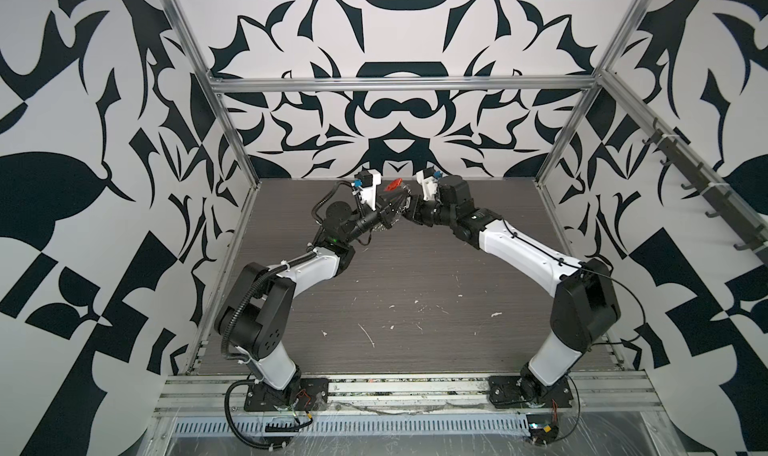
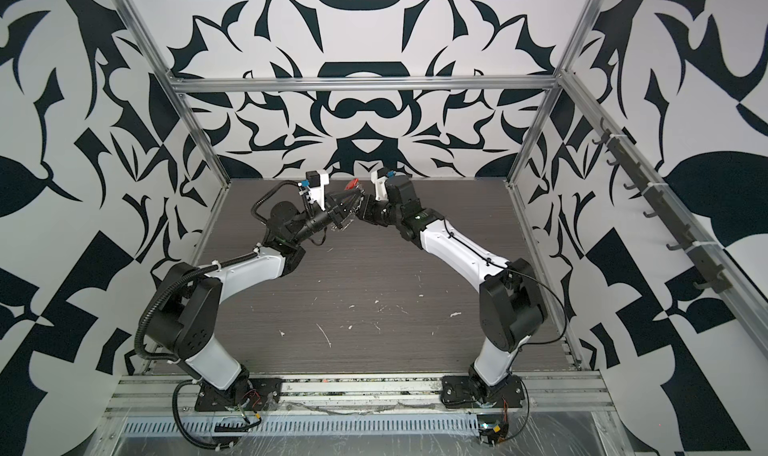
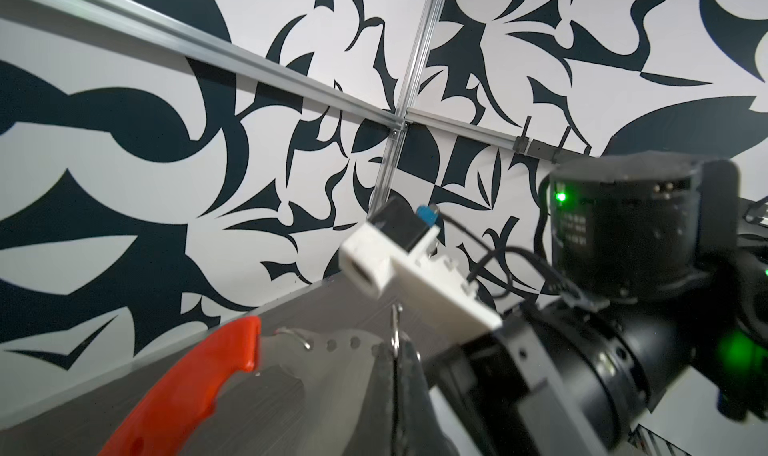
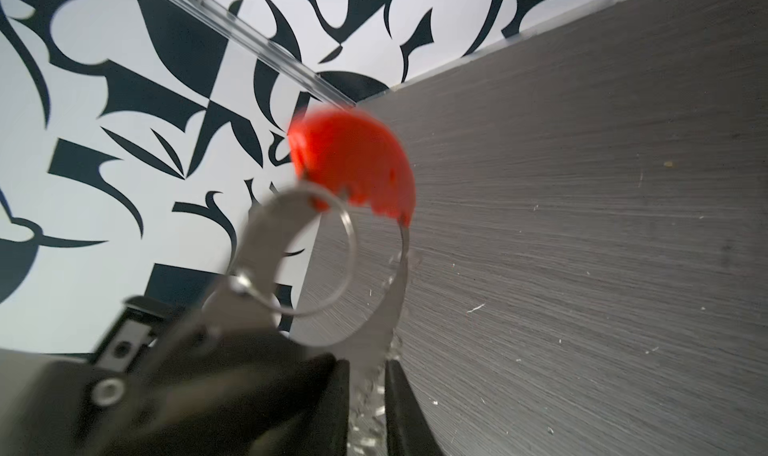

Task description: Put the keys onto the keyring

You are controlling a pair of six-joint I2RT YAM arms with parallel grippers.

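**Right wrist view: keyring band sits in a narrow finger gap, both arms raised**

Right wrist view puts the right gripper (image 4: pixel 366 364) at the near edge. Its two black fingers (image 4: pixel 328 395) stand narrow, one on each side of the silvery band of the keyring (image 4: pixel 395 300). The band runs down into the gap and seems to fill it. Whether the pads press on the metal cannot be told.

From the fingers the band curves up to the red section (image 4: pixel 353 167), which caps the loop. A second silvery stretch comes down the far side of the loop into the tips of the left gripper (image 4: pixel 226 329), which is blurred here. A thin split ring (image 4: pixel 352 242) hangs on that stretch just beside the left tips and lies across the opening of the loop.

Left wrist view shows the left gripper closed on the keyring, its dark fingers (image 3: pixel 409 391) meeting along a seam. The perforated band reaches them at the tips, and the red section curves away to one side. The white camera mount (image 3: pixel 399 267) of the right arm sits just beyond.

In both top views the grippers meet tip to tip near the back wall (image 1: pixel 399 113), at the middle of the table (image 1: pixel 415 292). The keyring hangs between them, clear of the tabletop, with the red section uppermost.
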